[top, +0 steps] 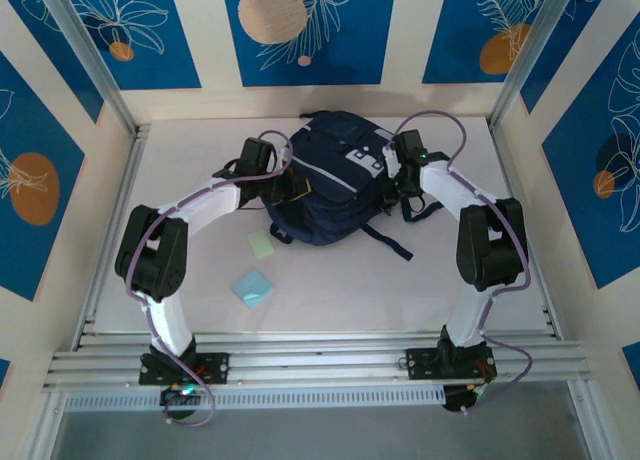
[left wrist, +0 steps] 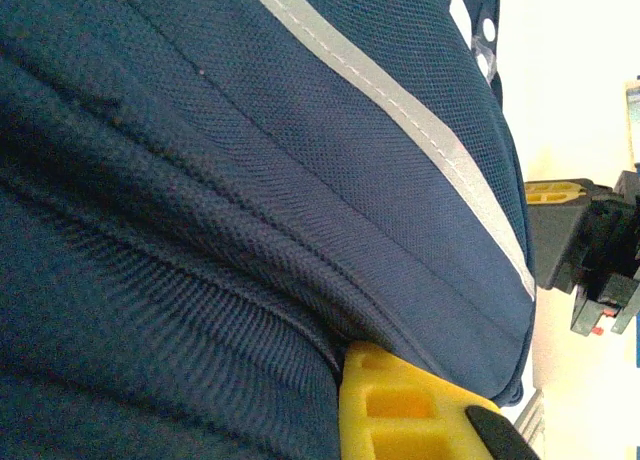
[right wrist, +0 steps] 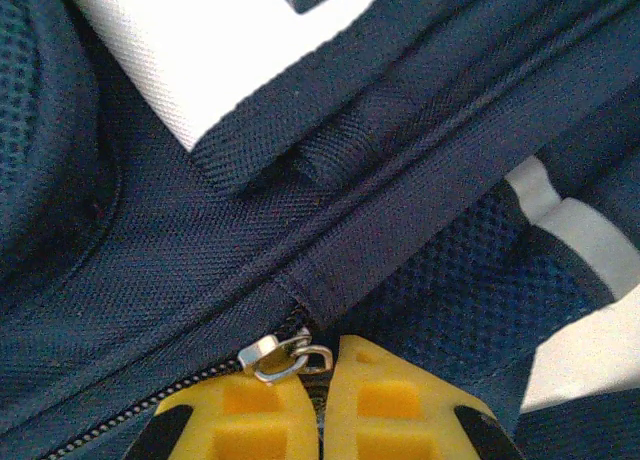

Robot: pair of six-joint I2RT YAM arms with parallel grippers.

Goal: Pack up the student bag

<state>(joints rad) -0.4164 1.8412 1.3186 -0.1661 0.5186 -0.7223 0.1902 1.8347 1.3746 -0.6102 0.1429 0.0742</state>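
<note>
The student bag (top: 328,185), a dark navy backpack with pale grey stripes, lies at the middle back of the table. My left gripper (top: 291,187) is at the bag's left side. In the left wrist view one yellow finger (left wrist: 400,410) presses into a fold of the bag's fabric (left wrist: 250,210), and the other finger is hidden behind the cloth. My right gripper (top: 400,176) is at the bag's right side. Its two yellow fingers (right wrist: 385,400) stand almost together at the silver zipper slider (right wrist: 283,356), with the dark pull pinched between them.
A pale green paper square (top: 262,243) and a light blue square (top: 254,287) lie on the white table in front of the bag. A black strap (top: 390,240) trails toward the front right. Walls close in the table on three sides.
</note>
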